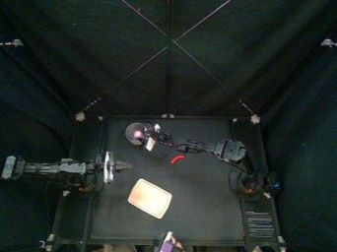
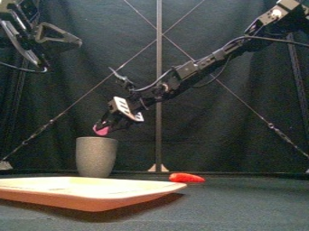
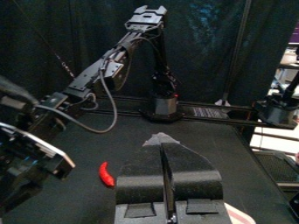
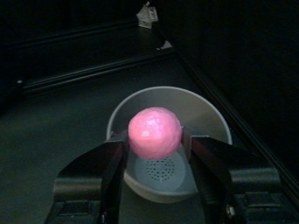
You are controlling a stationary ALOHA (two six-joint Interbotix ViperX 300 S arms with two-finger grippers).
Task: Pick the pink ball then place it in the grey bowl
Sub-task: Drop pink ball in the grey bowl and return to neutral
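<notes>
Pink round ball (image 4: 156,129): we note it clamped between the two jaws of the right hand (image 4: 156,144), whose arm reaches in from the right and past the middle of the tabletop (image 1: 211,197). The ball hangs directly over the mouth of the tall grey speckled cup (image 2: 96,155); in the front view its underside sits just above the rim, and we cannot tell whether it touches. In the right wrist view the cup's open mouth frames the ball from behind and its inside shows below. The cup stands upright at the back left of the tabletop. A flat pink tray (image 2: 85,191) lies nearer the front, well apart from the cup, with nothing on it that we can see. A small red elongated toy (image 2: 185,178) lies on the tabletop to the right of the cup, past the tray's far corner. The left hand (image 3: 165,144) is up over the left side, away from the cup, jaws pressed together and grasping nothing.
</notes>
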